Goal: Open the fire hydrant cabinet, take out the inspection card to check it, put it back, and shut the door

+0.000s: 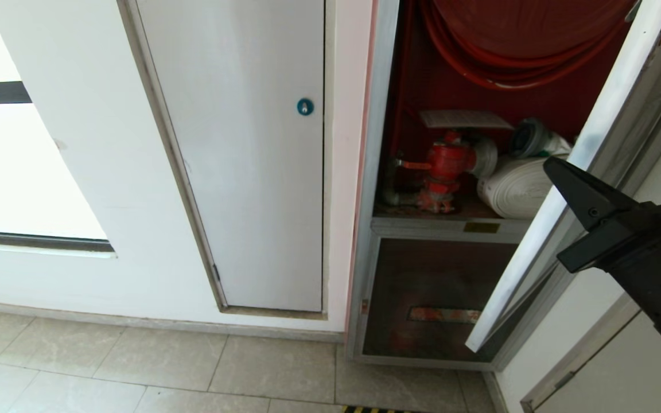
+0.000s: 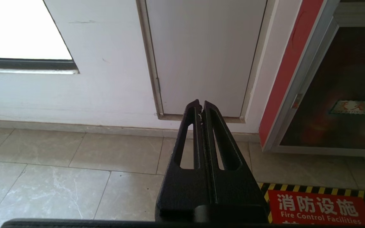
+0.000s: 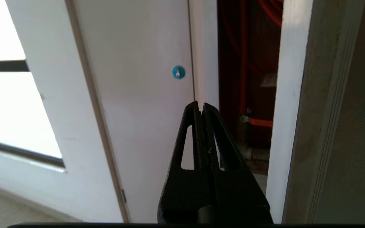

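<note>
The silver-framed, red-lined fire hydrant cabinet (image 1: pixel 422 86) stands open, its reel cut off at twelve o'clock. The thin white inspection card (image 1: pixel 463 119) lies above the red valve (image 1: pixel 445 166), its print unreadable. The silver-framed door (image 1: pixel 588 166) hides the white rolled hose's (image 1: pixel 514 186) end. The black right gripper (image 1: pixel 548 163), jaws pressed together and empty, hovers at three o'clock beside the door edge. Only the left wrist view shows the black left gripper (image 2: pixel 201 103), jaws together, over floor tiles (image 2: pixel 74 164).

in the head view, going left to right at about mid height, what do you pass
bright window → plain white panel with round blue lock → red valve inside the silver-framed cabinet → white rolled hose → open silver-framed door → black right hand
</note>
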